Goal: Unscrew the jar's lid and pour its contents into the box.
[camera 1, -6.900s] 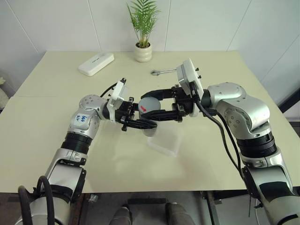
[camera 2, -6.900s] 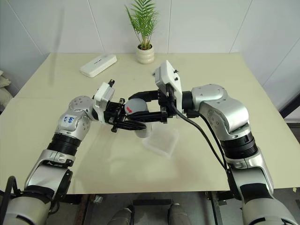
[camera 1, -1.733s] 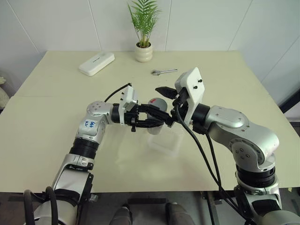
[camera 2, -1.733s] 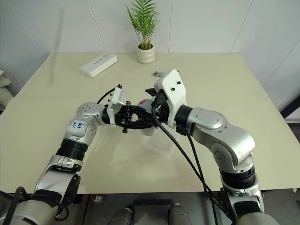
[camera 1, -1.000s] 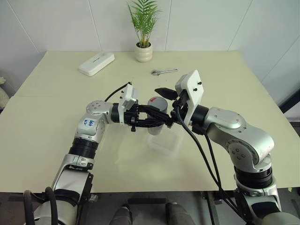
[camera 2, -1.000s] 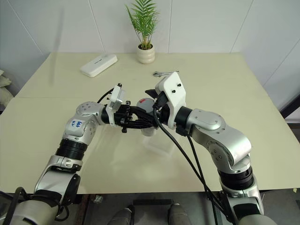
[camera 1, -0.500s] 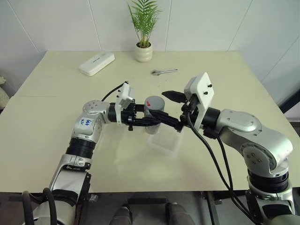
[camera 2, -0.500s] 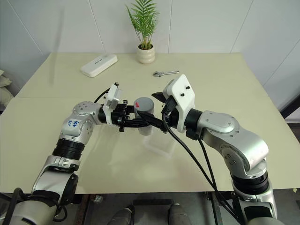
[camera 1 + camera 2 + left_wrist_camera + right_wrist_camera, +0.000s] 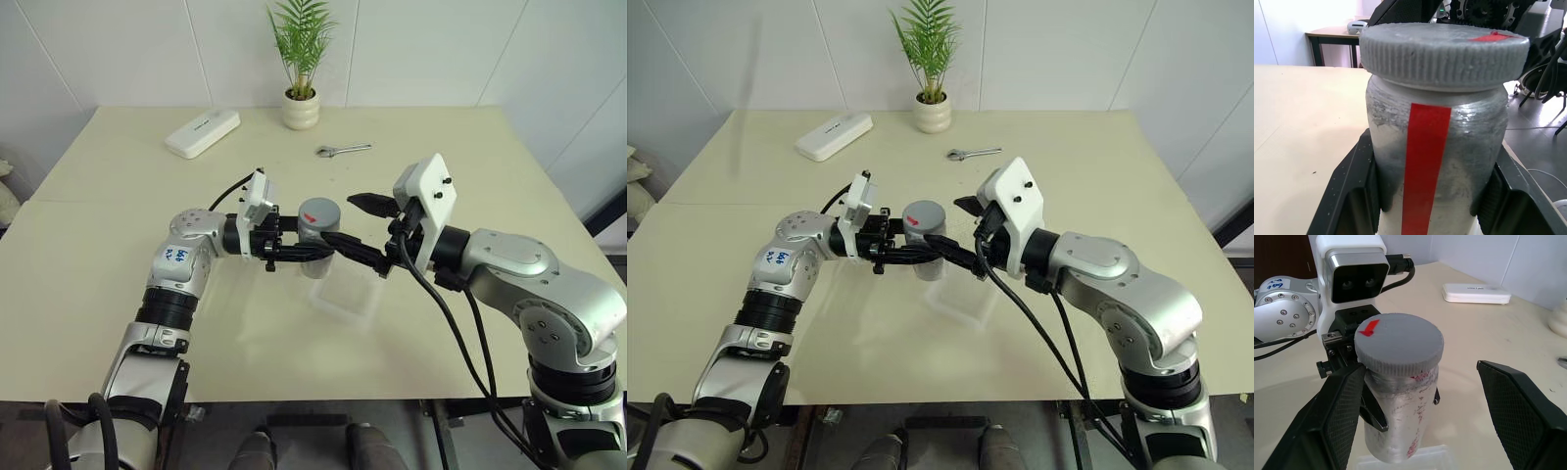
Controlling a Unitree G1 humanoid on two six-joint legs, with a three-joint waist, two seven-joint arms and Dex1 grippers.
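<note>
Right gripper (image 9: 355, 225) has released the lid (image 9: 318, 212) and withdrawn rightward, jaws now spread apart. Earlier it enclosed the lid. The jar (image 9: 315, 243) has shifted slightly left.

Lid (image 9: 1399, 344) matt ribbed plastic; jar (image 9: 1436, 166) cloudy, scuffed.

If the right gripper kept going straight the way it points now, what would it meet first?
Most likely the lid of the jar, held upright by the left gripper. The right gripper stands open, its fingers either side of the jar, so the cap would pass between them, though depth is hard to judge.
</note>
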